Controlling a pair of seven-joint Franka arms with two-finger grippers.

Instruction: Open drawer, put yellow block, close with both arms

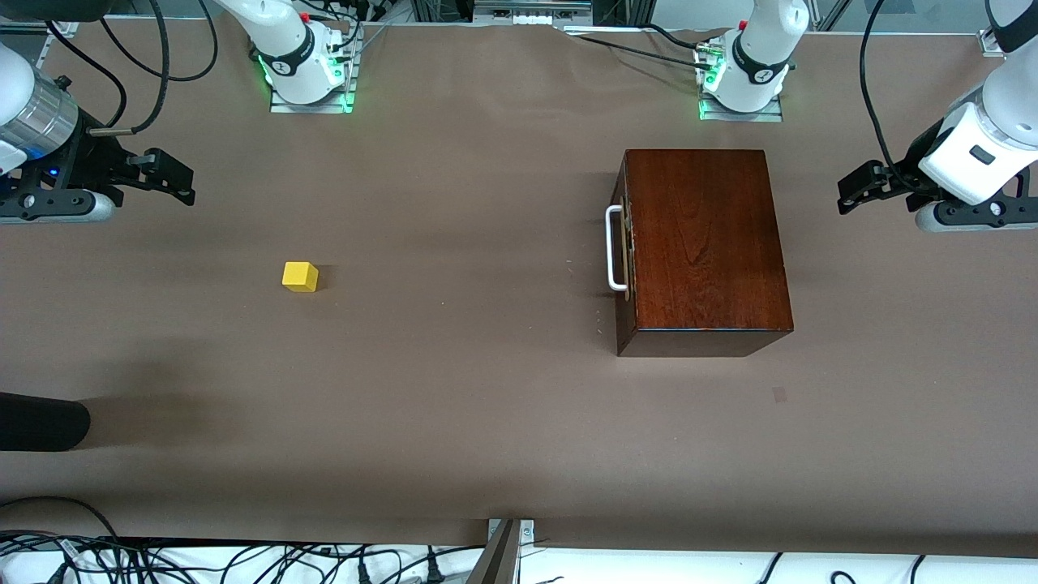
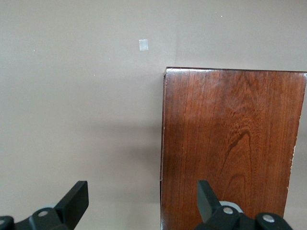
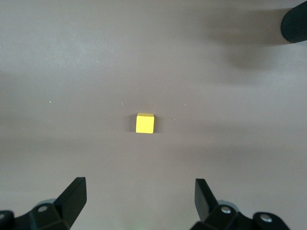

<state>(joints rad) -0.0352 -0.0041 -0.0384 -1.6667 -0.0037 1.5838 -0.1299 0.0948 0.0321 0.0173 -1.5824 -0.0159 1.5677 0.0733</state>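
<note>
Yellow block (image 3: 145, 123) lies below open right gripper (image 3: 139, 201).

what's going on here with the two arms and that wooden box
Nothing is being handled yet. The drawer is shut inside the wooden box, which sits toward the left arm's end of the table. The yellow block lies alone on the table toward the right arm's end. The right claw is open above the table with the block in its wrist view. The left claw is open too, well clear of the box. Neither touches anything.
</note>
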